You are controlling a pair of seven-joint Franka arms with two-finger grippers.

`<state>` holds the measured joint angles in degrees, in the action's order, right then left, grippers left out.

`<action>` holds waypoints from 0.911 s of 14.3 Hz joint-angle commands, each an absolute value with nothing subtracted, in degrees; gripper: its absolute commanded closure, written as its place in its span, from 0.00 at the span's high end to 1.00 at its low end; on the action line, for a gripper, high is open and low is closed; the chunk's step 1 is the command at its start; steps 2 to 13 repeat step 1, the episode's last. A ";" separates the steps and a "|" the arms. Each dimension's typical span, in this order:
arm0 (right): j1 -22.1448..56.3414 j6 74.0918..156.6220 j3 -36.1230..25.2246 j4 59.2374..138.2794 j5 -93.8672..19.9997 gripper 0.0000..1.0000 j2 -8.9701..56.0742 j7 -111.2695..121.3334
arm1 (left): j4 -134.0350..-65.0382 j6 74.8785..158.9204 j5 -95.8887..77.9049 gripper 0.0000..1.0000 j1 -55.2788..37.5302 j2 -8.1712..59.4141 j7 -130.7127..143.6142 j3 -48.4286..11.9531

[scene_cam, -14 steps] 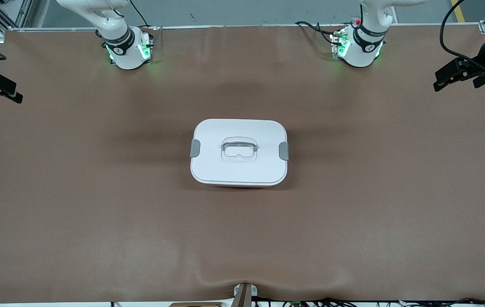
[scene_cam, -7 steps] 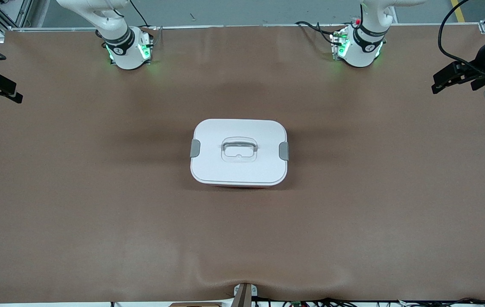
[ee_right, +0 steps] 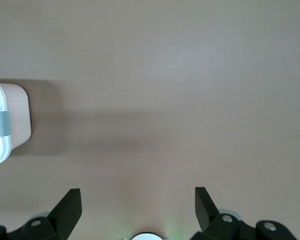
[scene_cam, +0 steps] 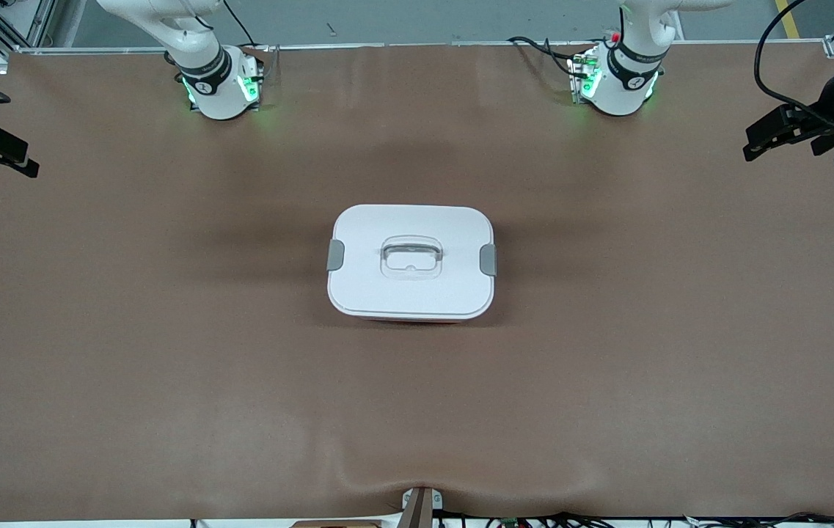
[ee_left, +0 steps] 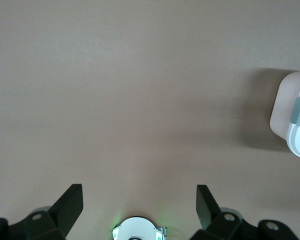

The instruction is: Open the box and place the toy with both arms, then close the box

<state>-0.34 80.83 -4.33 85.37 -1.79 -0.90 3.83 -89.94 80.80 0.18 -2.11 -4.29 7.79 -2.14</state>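
Sitting in the middle of the brown table, the box is being shown closed: its white lid is being kept flat on the pink base, of which only a thin strip is being seen under the lid's edge nearest the front camera. A clear recessed handle is being displayed at the lid's centre, and a grey clip is being seen on each short end, one clip facing the right arm's end of the table, the other clip facing the left arm's end.

Nothing is being touched. The left gripper is being held in the air over the table's edge at the left arm's end, well apart from the box, with its fingers being shown spread wide and empty. The right gripper is being held likewise over the edge at the right arm's end, well apart from the box, its fingers also being shown parted with nothing between them.

In each wrist view only one end of the box is being caught, with a grey clip and the pale pink wall beneath it. The toy is not being seen in any view.
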 commanded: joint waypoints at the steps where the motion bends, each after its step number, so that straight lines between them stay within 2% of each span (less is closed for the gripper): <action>1: -0.53 79.89 -4.04 84.20 -0.70 1.00 -0.53 3.43 | -88.68 80.60 0.26 1.00 -1.93 -3.78 7.03 -2.29; 13: -0.53 79.89 -4.04 84.20 -0.70 1.00 -0.53 3.43 | -88.68 80.60 0.26 1.00 -1.93 -3.78 7.03 -2.29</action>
